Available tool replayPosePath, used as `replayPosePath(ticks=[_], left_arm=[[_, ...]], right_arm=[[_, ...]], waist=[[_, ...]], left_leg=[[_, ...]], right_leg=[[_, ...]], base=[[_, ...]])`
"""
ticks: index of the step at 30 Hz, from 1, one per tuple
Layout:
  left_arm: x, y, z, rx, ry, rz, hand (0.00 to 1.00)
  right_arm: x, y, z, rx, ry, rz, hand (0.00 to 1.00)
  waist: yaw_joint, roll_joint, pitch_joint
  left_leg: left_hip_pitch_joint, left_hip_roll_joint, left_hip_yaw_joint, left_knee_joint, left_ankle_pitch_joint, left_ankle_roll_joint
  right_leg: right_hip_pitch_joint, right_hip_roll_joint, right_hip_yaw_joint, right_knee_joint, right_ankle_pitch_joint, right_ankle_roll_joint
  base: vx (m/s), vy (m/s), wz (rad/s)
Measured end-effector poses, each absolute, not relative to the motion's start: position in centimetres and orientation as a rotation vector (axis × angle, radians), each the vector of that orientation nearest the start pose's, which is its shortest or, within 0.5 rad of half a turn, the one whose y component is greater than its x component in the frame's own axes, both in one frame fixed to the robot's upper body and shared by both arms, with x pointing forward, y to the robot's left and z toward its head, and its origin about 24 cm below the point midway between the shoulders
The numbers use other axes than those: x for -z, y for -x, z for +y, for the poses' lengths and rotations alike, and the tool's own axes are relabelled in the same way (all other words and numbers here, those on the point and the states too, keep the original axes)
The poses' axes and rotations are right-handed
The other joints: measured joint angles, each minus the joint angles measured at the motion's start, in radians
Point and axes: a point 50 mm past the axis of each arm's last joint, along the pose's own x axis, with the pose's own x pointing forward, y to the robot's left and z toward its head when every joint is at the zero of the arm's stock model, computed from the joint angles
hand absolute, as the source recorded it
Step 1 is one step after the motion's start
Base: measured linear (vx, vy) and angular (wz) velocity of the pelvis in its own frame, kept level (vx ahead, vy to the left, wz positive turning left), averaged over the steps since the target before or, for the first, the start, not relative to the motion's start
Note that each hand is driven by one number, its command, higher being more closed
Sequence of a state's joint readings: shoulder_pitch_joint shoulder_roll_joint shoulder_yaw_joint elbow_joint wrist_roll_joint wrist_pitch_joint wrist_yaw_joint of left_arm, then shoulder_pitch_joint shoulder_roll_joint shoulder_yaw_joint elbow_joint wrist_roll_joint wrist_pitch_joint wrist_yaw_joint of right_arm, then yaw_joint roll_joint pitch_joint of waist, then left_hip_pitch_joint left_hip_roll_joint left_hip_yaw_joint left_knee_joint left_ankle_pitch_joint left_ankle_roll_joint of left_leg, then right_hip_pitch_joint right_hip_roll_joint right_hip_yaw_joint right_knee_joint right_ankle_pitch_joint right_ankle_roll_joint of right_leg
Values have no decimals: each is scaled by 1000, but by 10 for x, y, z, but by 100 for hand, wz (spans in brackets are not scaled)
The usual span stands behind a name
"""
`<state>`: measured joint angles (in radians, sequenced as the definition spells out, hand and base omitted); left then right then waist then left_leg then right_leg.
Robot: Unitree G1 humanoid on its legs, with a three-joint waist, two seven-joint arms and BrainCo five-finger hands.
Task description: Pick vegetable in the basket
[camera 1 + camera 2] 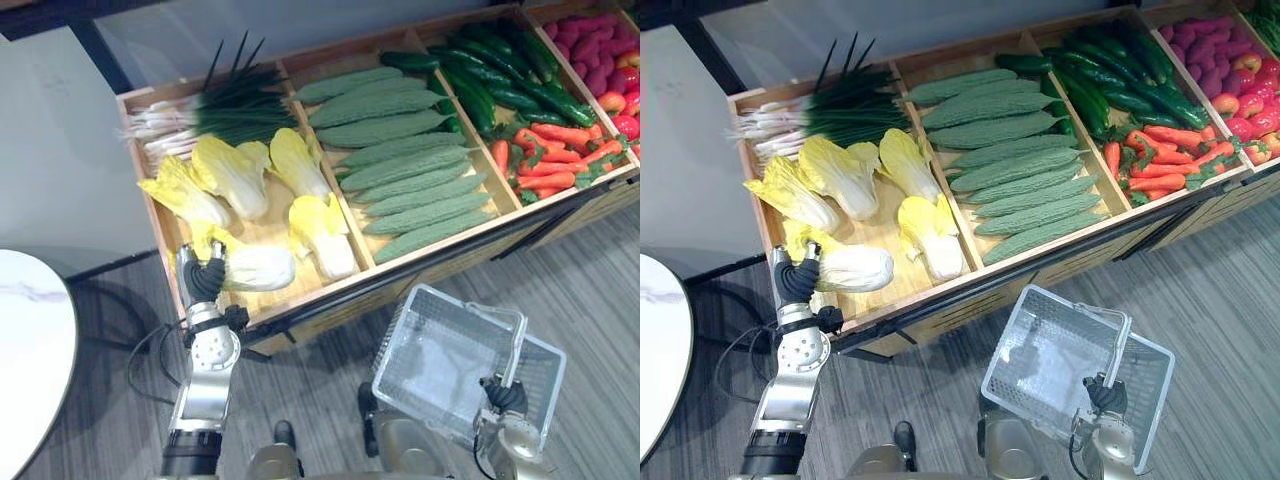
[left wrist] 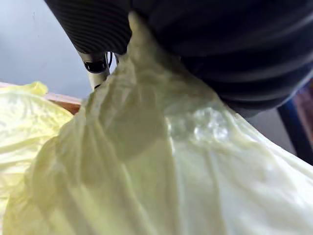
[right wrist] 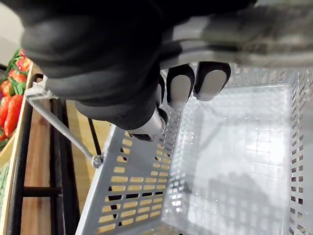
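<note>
A pale napa cabbage (image 1: 258,268) lies at the front of the wooden stand's left compartment. My left hand (image 1: 203,279) is at its near end, fingers curled round it. In the left wrist view the cabbage (image 2: 146,171) presses right up against the hand's dark cover. An empty white mesh basket (image 1: 398,335) hangs low on the right, in front of the stand. It is carried by my right hand (image 1: 505,397), shut on the handle. The right wrist view shows curled fingers (image 3: 178,88) above the basket's wall (image 3: 142,196).
The wooden display stand (image 1: 320,300) has compartments: spring onions (image 1: 215,110) and more cabbages (image 1: 230,175), bitter gourds (image 1: 400,160), cucumbers (image 1: 500,75) and carrots (image 1: 550,155), and red fruit (image 1: 600,55) at the far right. A white round table (image 1: 30,350) stands at the left.
</note>
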<state>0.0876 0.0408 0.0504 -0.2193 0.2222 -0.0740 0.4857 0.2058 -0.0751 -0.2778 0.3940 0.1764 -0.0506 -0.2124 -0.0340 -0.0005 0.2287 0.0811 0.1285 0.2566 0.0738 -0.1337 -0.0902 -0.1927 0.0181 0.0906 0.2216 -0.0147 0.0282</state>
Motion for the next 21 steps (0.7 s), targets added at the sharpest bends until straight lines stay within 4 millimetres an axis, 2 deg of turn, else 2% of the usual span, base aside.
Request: replayPosePath(ticks=[5, 7, 8, 9, 10, 11, 12, 13, 15, 16, 17, 19, 20, 21], left_arm=[[-97, -218, 186, -532, -50, -325, 100], [-103, -217, 182, -507, -2, -358, 100], [-106, -217, 180, -496, 21, -370, 100], [-107, -217, 179, -492, 26, -377, 100], [-108, -217, 178, -487, 27, -386, 100], [-108, -218, 179, -480, 18, -385, 100], [-108, -218, 179, -478, 13, -384, 100], [-107, -218, 182, -489, 8, -384, 100], [-107, -218, 183, -487, 6, -381, 100], [-104, -220, 181, -475, 5, -368, 100], [-98, -224, 176, -447, 3, -342, 100], [-90, -231, 165, -381, -2, -305, 100], [-86, -236, 159, -330, -14, -287, 100], [-81, -238, 152, -294, -14, -267, 100]], right_arm=[[55, -157, -248, 607, -84, 424, 100], [43, -160, -247, 607, -79, 369, 100], [33, -164, -246, 609, -65, 326, 100], [29, -167, -246, 608, -60, 306, 100], [23, -174, -244, 597, -56, 273, 100], [20, -180, -243, 592, -45, 258, 100], [18, -183, -243, 593, -39, 250, 100], [12, -194, -240, 587, -39, 217, 100], [8, -200, -238, 571, -37, 198, 100], [5, -204, -236, 559, -26, 188, 100], [3, -207, -236, 543, -6, 179, 100], [-1, -210, -238, 518, 26, 166, 100], [-4, -211, -240, 501, 48, 159, 100], [-5, -213, -240, 483, 65, 154, 100]], waist=[[7, 1, -5], [10, 1, -12], [18, 1, -19], [23, 4, -20], [19, 1, -20], [16, -4, -24], [13, -4, -24], [9, 0, -24], [10, 1, -23], [7, 3, -24], [-3, 12, -26], [-16, 26, -36], [-15, 27, -36], [-15, 28, -35]], left_leg=[[0, 38, 111, 111, -74, -9], [-8, 66, 181, 177, -116, -11], [-10, 88, 242, 203, -134, -11], [-8, 96, 276, 209, -141, -10], [-1, 106, 331, 213, -145, -10], [14, 109, 387, 207, -146, -9], [26, 110, 415, 201, -146, -9], [69, 113, 487, 181, -145, -10], [105, 114, 517, 166, -145, -10], [131, 117, 534, 166, -145, -10], [159, 133, 542, 188, -145, -10], [145, 198, 534, 337, -139, 2], [90, 266, 462, 560, -81, 104], [37, 279, 371, 673, -93, 123]], right_leg=[[-4, 42, 93, -26, 41, 2], [-20, 83, 156, -43, 68, 4], [-43, 84, 140, -64, 54, -14], [-56, 73, 88, -68, 39, -34], [-75, 29, -51, -66, 28, -49], [-91, -28, -238, -62, 21, -71], [-90, -58, -339, -59, 16, -86], [-70, -115, -588, -49, 9, -103], [-59, -117, -659, -44, 27, -126], [-58, -106, -654, -38, 41, -131], [-59, -75, -600, -31, 42, -131], [-48, -23, -539, -33, 35, -138], [-18, 11, -486, -48, 28, -150], [9, 21, -453, -62, 27, -153]], base=[[-28, 28, -75], [-42, 21, -117], [-86, 4, -127], [-88, 14, -150], [-36, 19, -149], [0, 24, -142], [71, -28, -175], [94, -63, -158], [128, -116, -145], [182, -176, -148], [220, -196, -162], [203, -123, -137], [262, -76, -118], [269, -51, -109]])
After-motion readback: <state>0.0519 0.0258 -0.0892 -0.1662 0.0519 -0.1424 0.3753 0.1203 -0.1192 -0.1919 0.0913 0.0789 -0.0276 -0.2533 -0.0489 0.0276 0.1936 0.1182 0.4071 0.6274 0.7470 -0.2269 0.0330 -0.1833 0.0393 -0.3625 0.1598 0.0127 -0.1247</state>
